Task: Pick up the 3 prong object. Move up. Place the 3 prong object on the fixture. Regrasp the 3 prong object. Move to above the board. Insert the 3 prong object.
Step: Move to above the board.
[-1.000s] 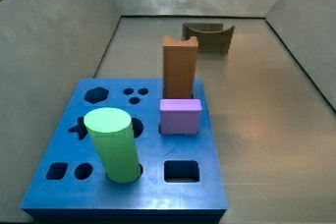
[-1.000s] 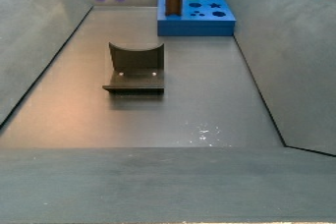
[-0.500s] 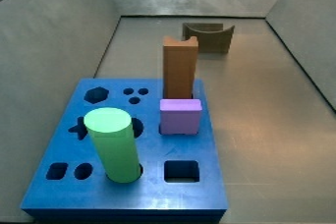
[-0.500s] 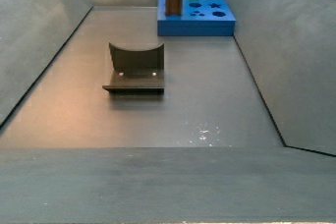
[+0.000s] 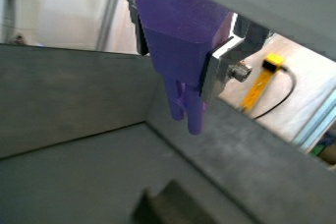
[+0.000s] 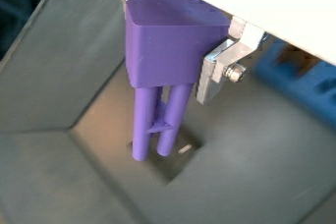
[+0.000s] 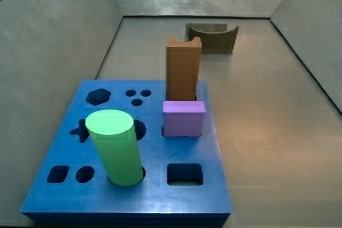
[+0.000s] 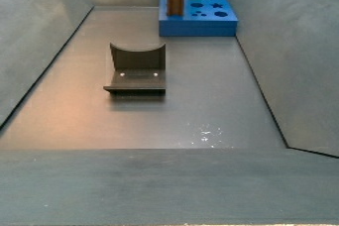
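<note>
- The 3 prong object (image 6: 168,56) is looking like light, stiff plastic — its block head is the place to grip, since the three thin prongs seem the part likeliest to bend or snap.
- The gripper (image 6: 178,41) is clamping that head between its silver fingers (image 6: 221,63), closed all the way, prongs hanging down in both wrist views.
- It is hanging high over the grey floor, out of both side views.
- The fixture (image 8: 135,68) is sitting mid-frame, empty; the board (image 7: 127,152) is filling the lower left.
</note>
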